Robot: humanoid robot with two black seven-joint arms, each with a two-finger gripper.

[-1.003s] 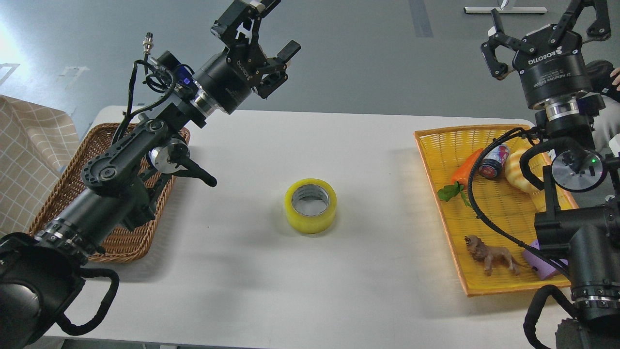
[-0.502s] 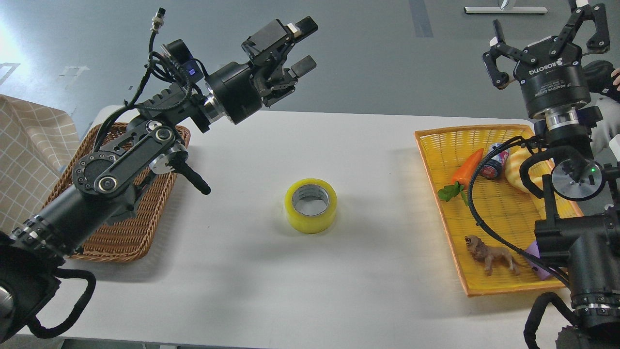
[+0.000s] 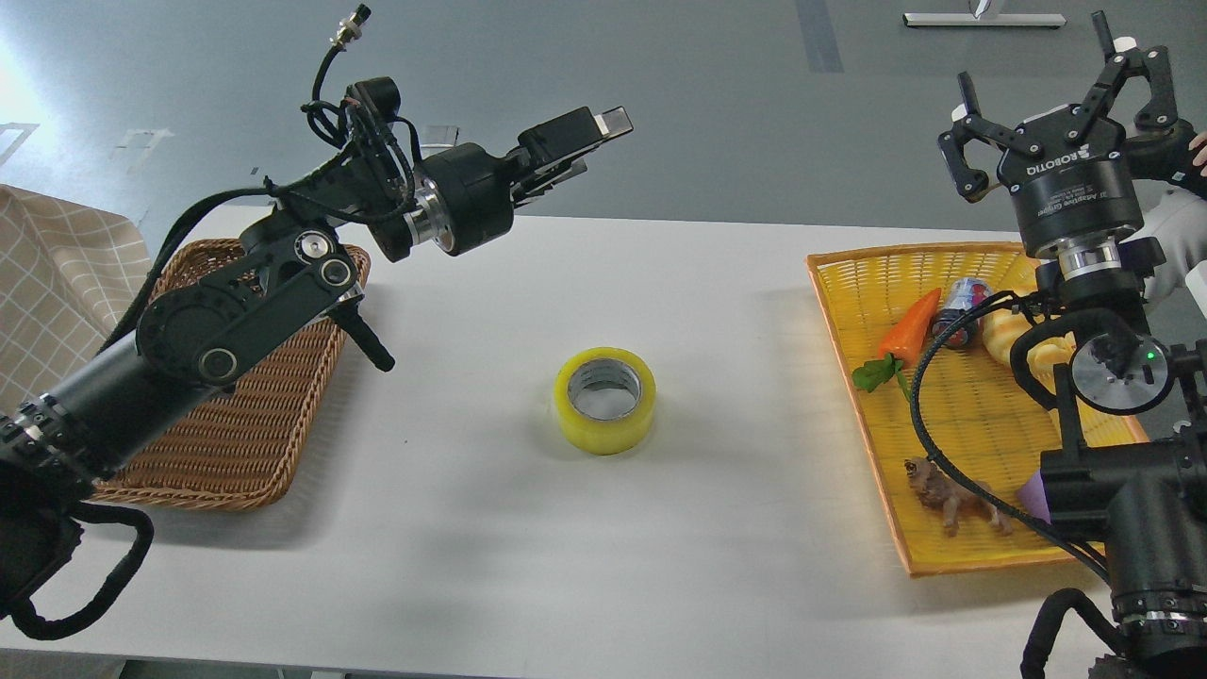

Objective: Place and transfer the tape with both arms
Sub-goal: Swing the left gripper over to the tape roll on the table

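The tape (image 3: pixel 604 400), a yellow roll with a grey-white core, lies flat in the middle of the white table (image 3: pixel 660 547), nothing touching it. My left gripper (image 3: pixel 596 143) is held high over the table's far edge, up and slightly left of the tape, pointing right, its fingers apart and empty. My right gripper (image 3: pixel 1056 90) is raised above the far right corner, fingers spread wide and empty, far from the tape.
A brown wicker basket (image 3: pixel 236 443) sits at the left under my left arm. A yellow woven tray (image 3: pixel 849 311) at the right holds a carrot (image 3: pixel 907 330), a can (image 3: pixel 962 306), a bread toy (image 3: pixel 1001 330) and a lion figure (image 3: pixel 948 500). A checked cloth (image 3: pixel 57 283) lies at the far left.
My left gripper has swung right and lowered, turning from upward-pointing to nearly level. My right gripper shifted slightly. The tape has not moved.
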